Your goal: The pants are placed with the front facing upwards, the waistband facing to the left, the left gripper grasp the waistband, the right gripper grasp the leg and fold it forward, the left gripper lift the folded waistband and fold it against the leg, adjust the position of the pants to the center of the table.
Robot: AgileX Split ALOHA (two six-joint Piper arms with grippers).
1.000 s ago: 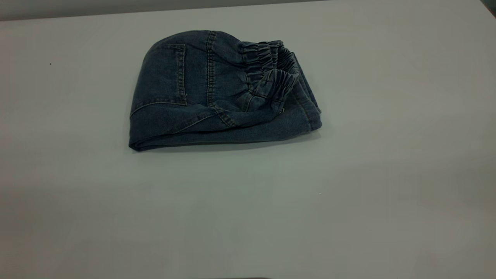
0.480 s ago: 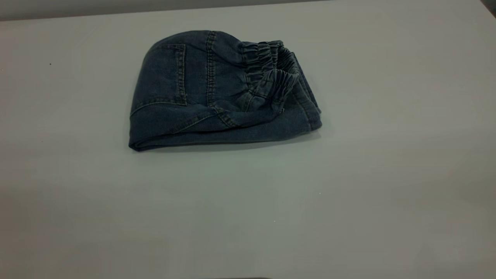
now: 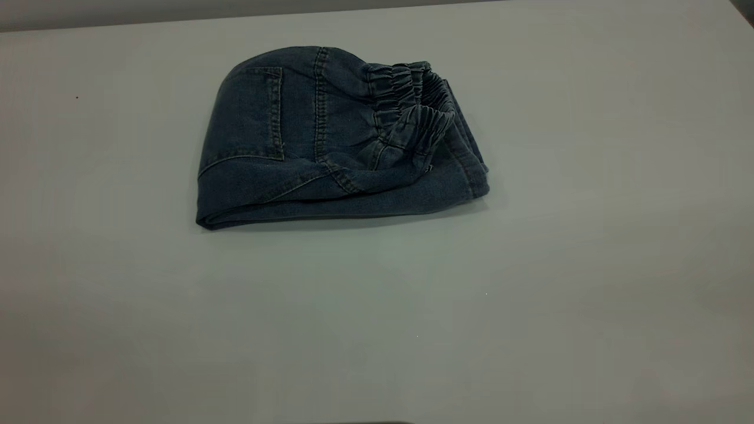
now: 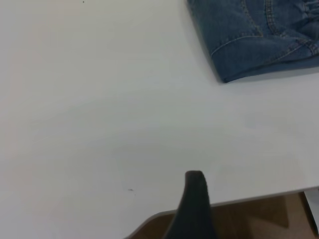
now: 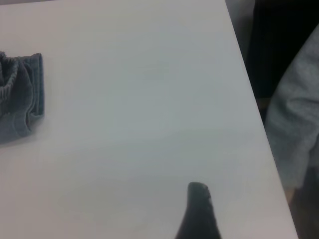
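The pants (image 3: 330, 141) keep still: they sit folded on the table (image 3: 530, 282), a bit left of center, waistband (image 3: 412, 118) tucked over the legs. Left gripper (image 4: 195, 199) and right gripper (image 5: 199, 209) hang back at the near edge, holding nothing; openness I cannot tell.

Folded pants (image 3: 330, 141) – waistband (image 3: 412, 112) up, table (image 3: 412, 306)

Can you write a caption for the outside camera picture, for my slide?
Folded blue denim pants lie alone on the table, ruffled waistband on top, no gripper in view.
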